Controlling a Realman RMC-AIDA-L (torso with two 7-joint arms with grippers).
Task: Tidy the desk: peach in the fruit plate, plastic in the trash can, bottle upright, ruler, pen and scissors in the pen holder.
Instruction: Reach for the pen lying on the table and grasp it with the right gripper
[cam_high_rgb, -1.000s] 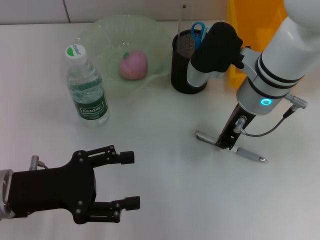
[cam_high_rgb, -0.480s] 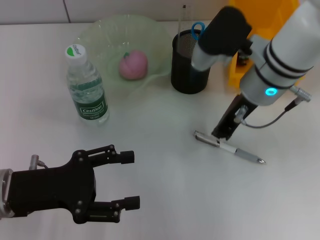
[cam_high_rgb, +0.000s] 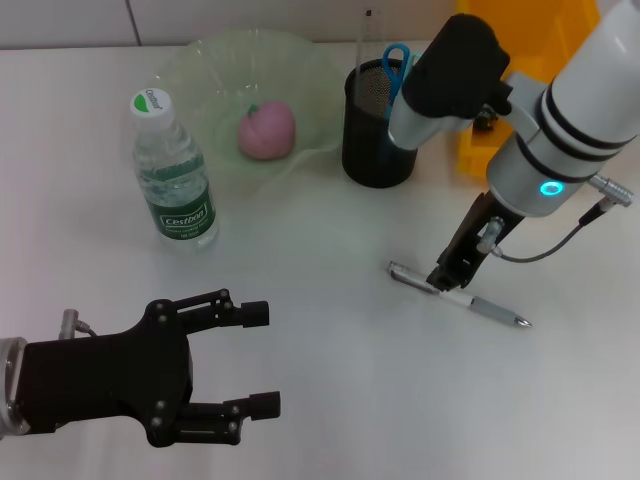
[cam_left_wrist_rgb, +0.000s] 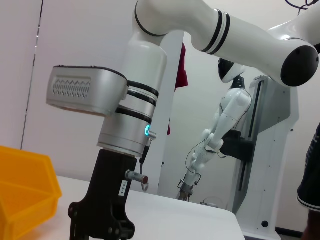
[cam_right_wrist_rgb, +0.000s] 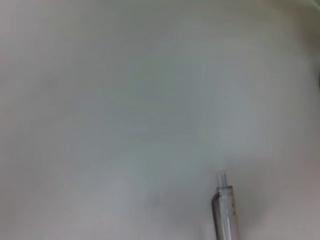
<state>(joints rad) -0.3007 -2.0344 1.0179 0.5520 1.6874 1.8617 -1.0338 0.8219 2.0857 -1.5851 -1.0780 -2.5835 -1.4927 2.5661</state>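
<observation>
Working the pen step now, as I read it: across the white table (cam_high_rgb: 320, 400) most things look settled, with the yellow bin (cam_high_rgb: 510, 60) at the far right edge, the green fruit plate (cam_high_rgb: 215, 70) already holding the peach (cam_high_rgb: 266, 131), the water bottle (cam_high_rgb: 172, 175) upright beside it, and the black mesh pen holder (cam_high_rgb: 372, 130) carrying the blue-handled scissors (cam_high_rgb: 397, 58) and a thin upright ruler (cam_high_rgb: 367, 40). My left claw (cam_high_rgb: 258, 360) is parked near me, fingers spread open. My right claw (cam_high_rgb: 447, 278) is down on the pen (cam_high_rgb: 458, 296), which lies flat on the table; I cannot tell whether it has closed. Next I'd want a confirmed grip, then a lift toward the holder.
</observation>
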